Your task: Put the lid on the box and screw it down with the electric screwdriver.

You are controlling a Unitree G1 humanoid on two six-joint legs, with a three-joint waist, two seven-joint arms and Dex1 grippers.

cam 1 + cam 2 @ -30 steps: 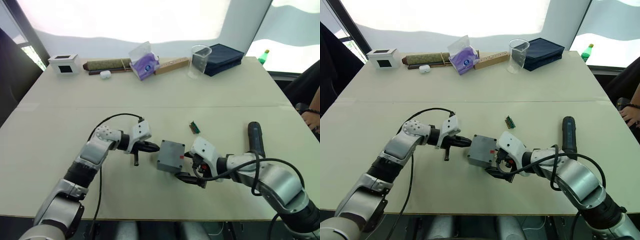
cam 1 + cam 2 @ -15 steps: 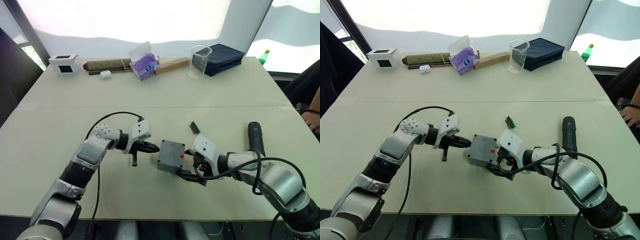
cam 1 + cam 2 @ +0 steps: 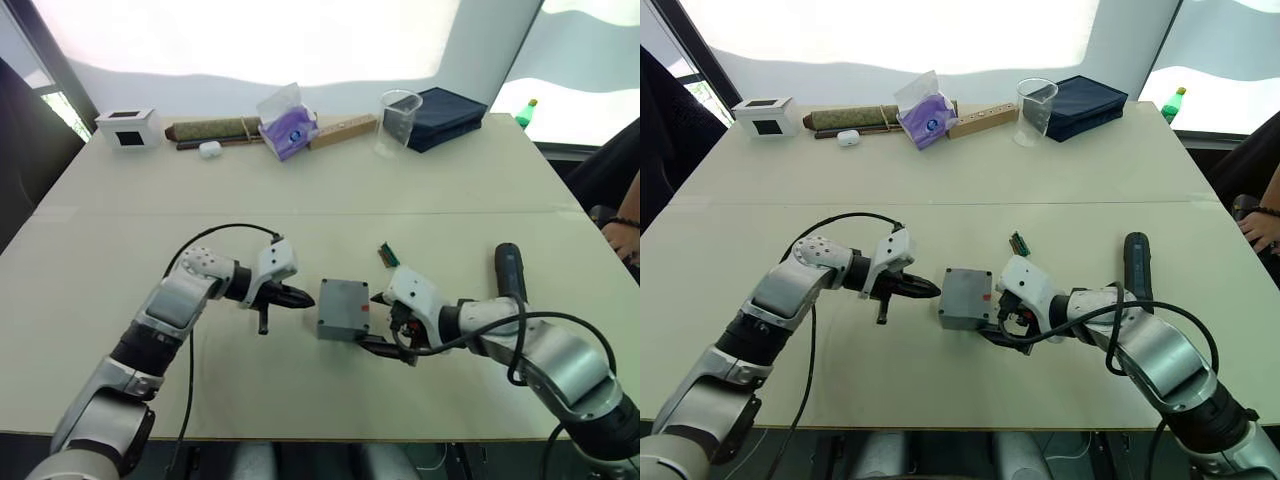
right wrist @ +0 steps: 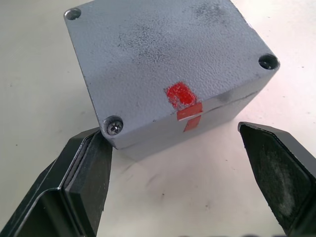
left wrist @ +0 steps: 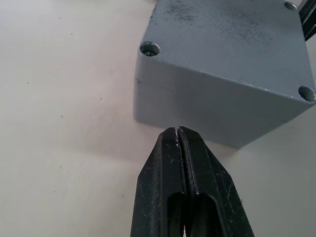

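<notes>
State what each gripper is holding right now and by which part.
Nothing is held. The left gripper is shut and empty, just short of the small grey square box. The right gripper is open around the box's red-marked side, one finger at its corner.

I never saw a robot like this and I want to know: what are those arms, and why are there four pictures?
It is a robot with two arms. Two pictures come from cameras in its head, looking down at the table. Two come from cameras on its wrists. Its left gripper is shut and empty, pointing at the grey box. The lid sits on the box. The right gripper is open, both fingers at the red-marked side of the box. The black electric screwdriver lies on the table nearby.
</notes>
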